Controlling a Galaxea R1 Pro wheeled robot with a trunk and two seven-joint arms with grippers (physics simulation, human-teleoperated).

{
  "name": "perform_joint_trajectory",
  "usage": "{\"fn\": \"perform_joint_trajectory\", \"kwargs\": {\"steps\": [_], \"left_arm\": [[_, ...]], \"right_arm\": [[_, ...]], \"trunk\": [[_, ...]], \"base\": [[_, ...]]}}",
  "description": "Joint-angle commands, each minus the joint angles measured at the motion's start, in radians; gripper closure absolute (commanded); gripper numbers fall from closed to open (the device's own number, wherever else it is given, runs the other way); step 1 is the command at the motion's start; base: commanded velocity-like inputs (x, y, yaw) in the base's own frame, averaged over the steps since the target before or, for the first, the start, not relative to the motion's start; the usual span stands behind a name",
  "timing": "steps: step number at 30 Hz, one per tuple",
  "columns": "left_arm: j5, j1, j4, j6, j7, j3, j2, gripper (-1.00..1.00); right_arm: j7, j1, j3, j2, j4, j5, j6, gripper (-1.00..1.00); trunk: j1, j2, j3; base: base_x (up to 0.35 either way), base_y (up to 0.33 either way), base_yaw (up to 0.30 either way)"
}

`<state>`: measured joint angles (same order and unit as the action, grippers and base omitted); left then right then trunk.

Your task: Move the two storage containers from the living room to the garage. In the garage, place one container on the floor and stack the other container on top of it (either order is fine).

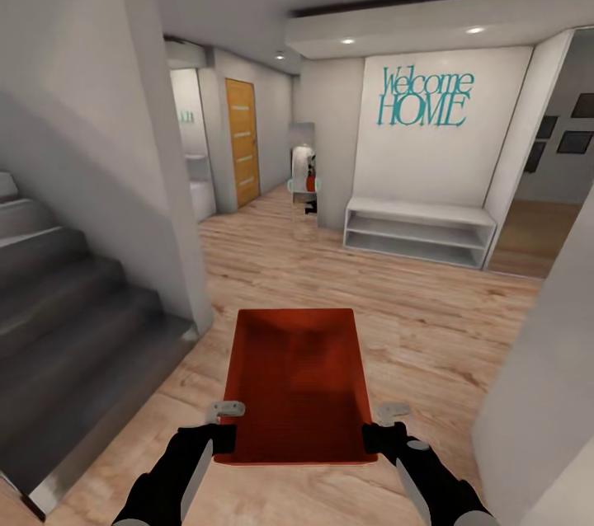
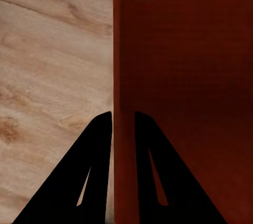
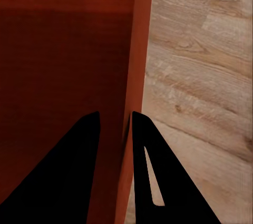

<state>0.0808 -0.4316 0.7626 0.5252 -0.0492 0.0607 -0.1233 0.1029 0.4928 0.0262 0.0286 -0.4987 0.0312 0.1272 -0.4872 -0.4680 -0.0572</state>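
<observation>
Head view first: storage container (image 1: 297,382), red-orange and lidless, sits raised in front of the robot over a light wood-plank floor (image 1: 429,320), carried between both arms. The left gripper (image 1: 221,437) grips its near-left wall and the right gripper (image 1: 378,437) its near-right wall. Grey stairs (image 1: 66,303) climb at the left, a white low bench shelf (image 1: 419,231) stands ahead beneath teal "Welcome HOME" lettering (image 1: 425,97), and an orange door (image 1: 242,143) lies down the hall; something small and red sits by a mirror there, too blurred to name. Left wrist view: the two black fingers (image 2: 87,174) straddle the container's thin wall (image 2: 122,76), closed onto it, one outside over the planks and one inside above the ribbed bottom. Right wrist view: its fingers (image 3: 68,176) pinch the opposite wall (image 3: 138,66) the same way, interior on one side, wood floor on the other.
</observation>
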Motion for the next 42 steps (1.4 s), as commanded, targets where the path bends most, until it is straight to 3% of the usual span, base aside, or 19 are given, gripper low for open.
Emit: {"fn": "perform_joint_trajectory", "kwargs": {"steps": [1,42], "left_arm": [[0.043,0.000,0.000,0.007,-0.011,0.004,0.012,1.00],[0.043,0.000,0.000,0.007,-0.011,0.004,0.012,1.00]], "right_arm": [[-0.002,0.001,-0.001,-0.001,-0.007,0.004,-0.006,1.00],[-0.002,0.001,0.000,-0.001,0.000,0.005,-0.006,1.00]], "trunk": [[-0.001,-0.002,-0.002],[-0.001,-0.002,-0.002]], "base": [[0.327,0.000,0.000],[0.327,0.000,0.000]]}}
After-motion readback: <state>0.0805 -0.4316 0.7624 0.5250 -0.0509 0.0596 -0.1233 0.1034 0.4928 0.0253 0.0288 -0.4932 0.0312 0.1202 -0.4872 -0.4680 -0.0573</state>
